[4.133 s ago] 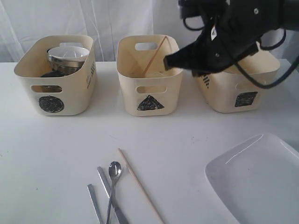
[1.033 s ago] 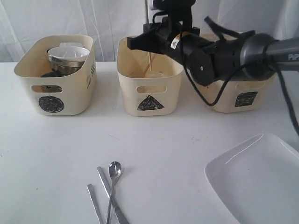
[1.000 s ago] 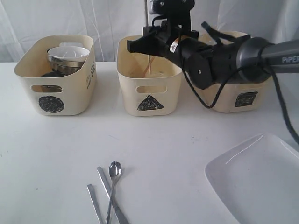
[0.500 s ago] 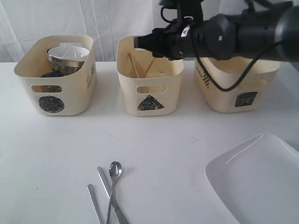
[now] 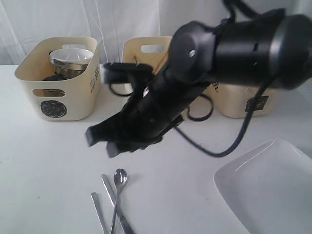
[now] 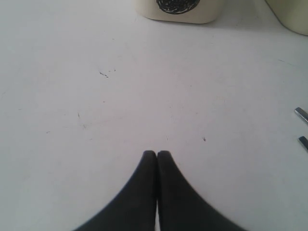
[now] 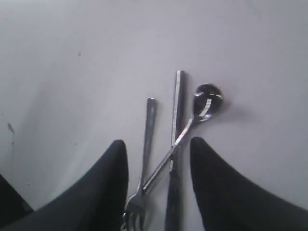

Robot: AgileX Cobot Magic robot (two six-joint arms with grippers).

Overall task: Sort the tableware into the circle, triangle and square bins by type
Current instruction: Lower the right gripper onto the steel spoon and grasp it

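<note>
My right gripper [image 5: 101, 144] hangs open over the table, just above the steel cutlery. In the right wrist view this gripper [image 7: 158, 143] frames the spoon [image 7: 208, 98], the fork [image 7: 147, 139] and the knife [image 7: 177, 115], touching none. The spoon [image 5: 119, 177] lies across the knife [image 5: 113, 192], with the fork [image 5: 99, 210] beside them. The circle bin [image 5: 56, 83] holds a steel bowl [image 5: 68, 62] and a white bowl. The triangle bin [image 5: 146, 43] is mostly hidden by the arm. The square bin [image 5: 246, 105] stands on the right. My left gripper [image 6: 157, 153] is shut and empty over bare table.
The large white plate [image 5: 268, 190] lies at the front right. The right arm spans the middle of the table in front of the bins. In the left wrist view the circle bin's base [image 6: 178, 7] and two cutlery ends [image 6: 301, 114] show.
The right arm carried the chopstick from the table into the triangle bin, let it go, then swung down and left to hover over the cutlery.
</note>
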